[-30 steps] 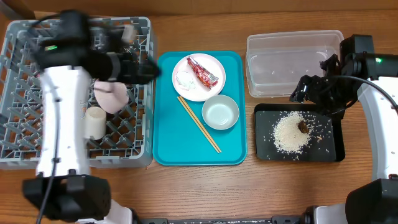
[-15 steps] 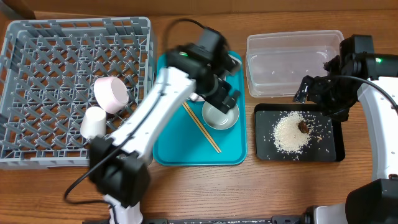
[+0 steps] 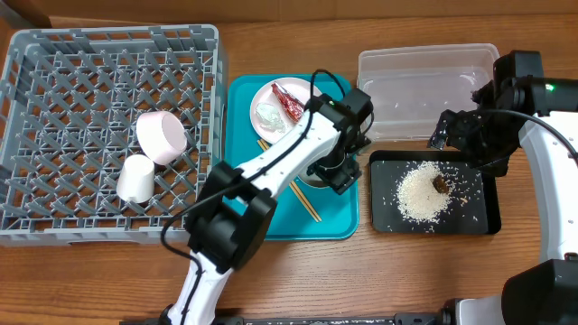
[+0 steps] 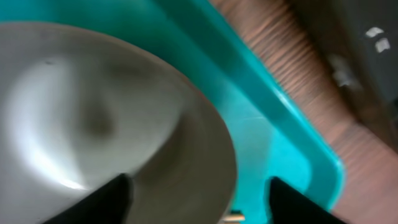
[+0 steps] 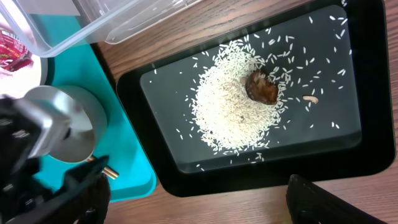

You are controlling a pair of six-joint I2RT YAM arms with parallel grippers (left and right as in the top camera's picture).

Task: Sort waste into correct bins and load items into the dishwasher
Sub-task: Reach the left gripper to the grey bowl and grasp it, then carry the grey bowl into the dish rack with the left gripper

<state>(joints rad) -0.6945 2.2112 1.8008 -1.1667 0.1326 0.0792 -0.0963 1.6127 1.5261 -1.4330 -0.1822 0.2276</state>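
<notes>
My left gripper (image 3: 338,165) is open and low over the grey bowl (image 3: 314,179) on the teal tray; in the left wrist view its fingers (image 4: 205,208) straddle the bowl's rim (image 4: 93,124). The white plate (image 3: 282,113) holds the red foil wrapper (image 3: 293,104) and the white paper wad (image 3: 268,116). The chopsticks (image 3: 305,203) lie partly under the arm. The pink bowl (image 3: 163,135) and the white cup (image 3: 134,178) sit in the grey rack (image 3: 54,81). My right gripper (image 3: 459,131) is open and empty above the black tray (image 3: 479,212), which holds rice (image 5: 239,106) and a brown lump (image 5: 261,87).
The clear tub (image 3: 424,86) stands behind the black tray and holds nothing. The teal tray (image 3: 244,199) lies between the rack and the bins. My left arm stretches across the tray from the front left. A strip of wood table separates the tray and the bins.
My left arm has swung from the rack across to the teal tray and come down at the grey bowl. The right arm has barely moved.
</notes>
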